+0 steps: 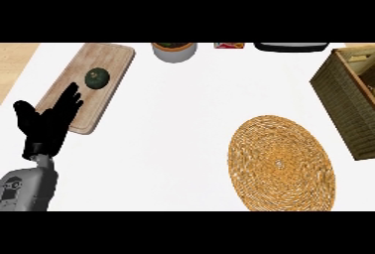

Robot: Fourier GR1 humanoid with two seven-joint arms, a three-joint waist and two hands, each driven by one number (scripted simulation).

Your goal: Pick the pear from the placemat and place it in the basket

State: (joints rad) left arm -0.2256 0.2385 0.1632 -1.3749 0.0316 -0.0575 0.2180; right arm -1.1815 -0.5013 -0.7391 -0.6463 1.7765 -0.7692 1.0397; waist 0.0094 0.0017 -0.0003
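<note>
A round woven placemat (282, 163) lies at the lower right of the white counter, and nothing sits on it. I see no pear anywhere in the head view. The dark wicker basket (344, 94) stands at the right edge, partly cut off by the view. My left hand (45, 121) rests open at the left, fingers straight and pointing up, with its fingertips over the near end of a wooden board. It holds nothing. My right hand does not show.
A wooden cutting board (110, 59) lies at the upper left with a dark green round fruit (96, 77) on it. Along the back edge stand a grey pot (174, 51), a small red item (229, 45) and a black object (290, 46).
</note>
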